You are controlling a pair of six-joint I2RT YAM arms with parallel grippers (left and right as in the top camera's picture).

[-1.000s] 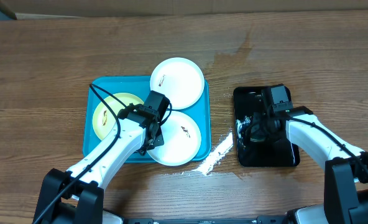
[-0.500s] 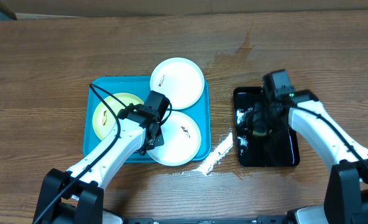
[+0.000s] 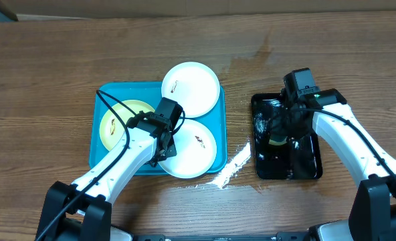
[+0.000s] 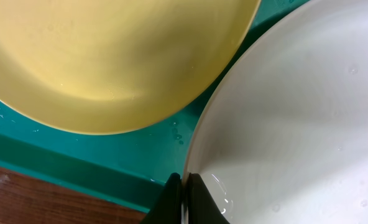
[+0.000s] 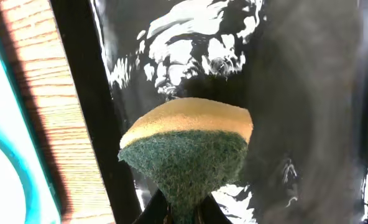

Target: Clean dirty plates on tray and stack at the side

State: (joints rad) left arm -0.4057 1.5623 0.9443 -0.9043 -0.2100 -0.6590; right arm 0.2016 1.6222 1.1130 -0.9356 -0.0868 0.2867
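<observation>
While the left gripper (image 4: 184, 190) was clamped on the rim of the near white plate (image 3: 198, 148) in the turquoise tray (image 3: 108, 94), the right gripper (image 5: 183, 214) pinched a sponge (image 5: 187, 143) over the black tray (image 3: 305, 167). The far white plate (image 3: 190, 86) and the yellow-green plate (image 3: 114, 124) shared the turquoise tray.

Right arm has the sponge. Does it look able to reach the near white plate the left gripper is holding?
Probably yes. The left gripper pinches only the near white plate's left rim, leaving its face open to the sponge in the right gripper, with bare table between.
</observation>
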